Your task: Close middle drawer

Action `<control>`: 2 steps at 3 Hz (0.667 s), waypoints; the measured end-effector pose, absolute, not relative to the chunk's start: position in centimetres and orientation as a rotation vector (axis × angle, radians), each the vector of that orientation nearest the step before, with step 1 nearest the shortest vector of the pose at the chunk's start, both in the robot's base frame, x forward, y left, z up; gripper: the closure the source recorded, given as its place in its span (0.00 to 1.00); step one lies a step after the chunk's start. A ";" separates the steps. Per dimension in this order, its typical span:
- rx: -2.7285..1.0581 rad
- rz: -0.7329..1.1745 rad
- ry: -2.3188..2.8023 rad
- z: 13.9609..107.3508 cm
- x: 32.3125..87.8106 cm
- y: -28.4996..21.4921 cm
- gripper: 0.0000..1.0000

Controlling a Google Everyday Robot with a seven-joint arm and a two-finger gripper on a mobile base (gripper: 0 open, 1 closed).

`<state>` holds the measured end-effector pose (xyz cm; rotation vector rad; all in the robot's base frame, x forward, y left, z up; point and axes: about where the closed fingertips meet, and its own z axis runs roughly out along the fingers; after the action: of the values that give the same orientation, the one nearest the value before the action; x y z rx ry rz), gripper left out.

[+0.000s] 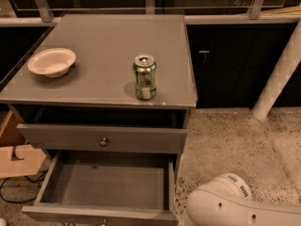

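The middle drawer (101,214) is a wide grey wooden drawer, pulled far out at the bottom of the camera view. Its inside (106,185) is empty, and its flat front runs along the frame's lower edge. Above it the uppermost grey drawer (104,139), with a small round metal knob, stands slightly out from the cabinet. The lowest drawer is out of view. My gripper is not in view. Only a white rounded arm segment (225,205) shows at the bottom right, just right of the open drawer's front corner.
On the grey cabinet top (103,41) stand a green drink can (145,77) near the front right and a white bowl (51,61) at the left. A cardboard box (16,157) sits on the floor to the left. A white post (277,79) leans at the right over speckled floor.
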<state>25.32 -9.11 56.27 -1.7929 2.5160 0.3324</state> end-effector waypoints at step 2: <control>-1.712 0.469 2.629 48.8 22.5 -8.9 1.00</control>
<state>22.53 -8.94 48.79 -1.7120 2.6285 0.4689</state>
